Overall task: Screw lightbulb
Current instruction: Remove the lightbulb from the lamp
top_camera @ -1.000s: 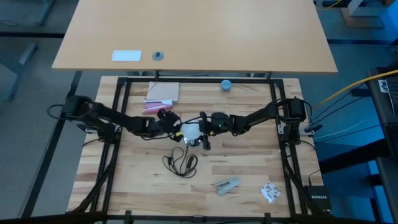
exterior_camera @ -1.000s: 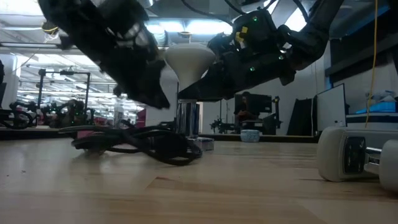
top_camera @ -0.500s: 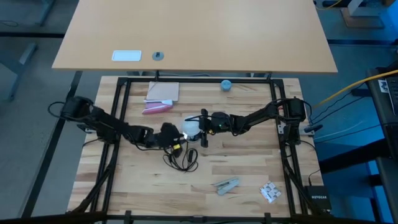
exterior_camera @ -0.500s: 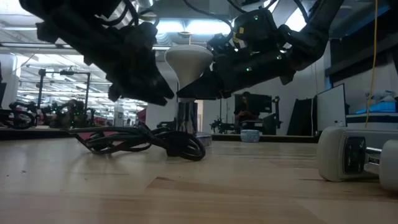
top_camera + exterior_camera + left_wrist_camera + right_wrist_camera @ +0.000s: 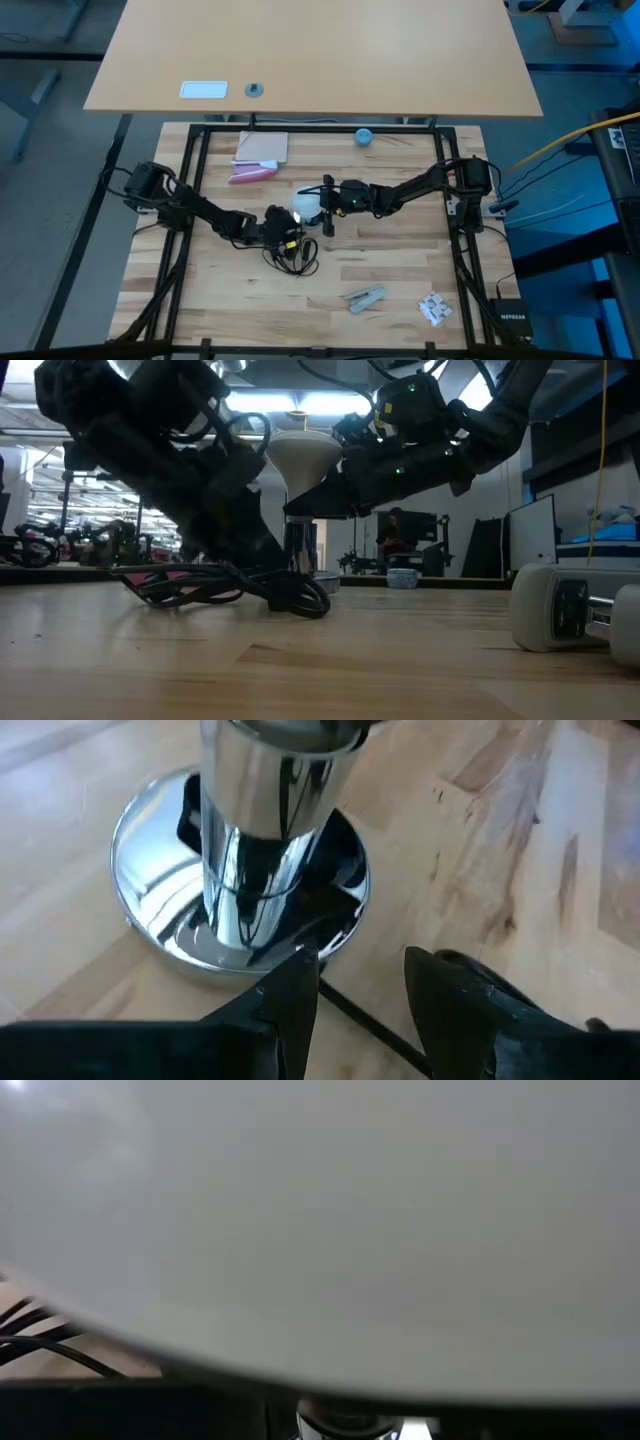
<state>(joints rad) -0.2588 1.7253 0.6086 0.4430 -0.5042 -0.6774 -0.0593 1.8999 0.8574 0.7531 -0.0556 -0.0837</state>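
Observation:
The white frosted lightbulb (image 5: 306,207) stands dome up, narrow end down, on a chrome column (image 5: 300,550) at the table's middle. It fills the right wrist view (image 5: 320,1230). The column rises from a shiny round base (image 5: 240,890). My right gripper (image 5: 310,508) reaches in from the right, shut at the bulb's narrow lower end. My left gripper (image 5: 360,995) is open, low at the near left of the base (image 5: 283,232). The black cord (image 5: 350,1012) runs across the gap between its fingers. Whether they touch it I cannot tell. My right gripper holds the lightbulb's narrow lower end (image 5: 298,500), just above the chrome column. Its fingers come nearly level from the table's right. The bulb stands upright on the column, dome up. The bulb itself hides the fingertips in the right wrist view.
The cord lies in loose loops (image 5: 292,258) near of the lamp. A tan pad (image 5: 262,148) and a pink thing (image 5: 250,173) lie at the back left. A blue thing (image 5: 364,136) lies at the back. A grey tool (image 5: 365,297) and a white packet (image 5: 434,310) lie near right.
My left gripper has drawn away from beside the bulb, going toward the table's near edge and down. It now sits low by the lamp base and cord. My right gripper and the bulb have kept still.

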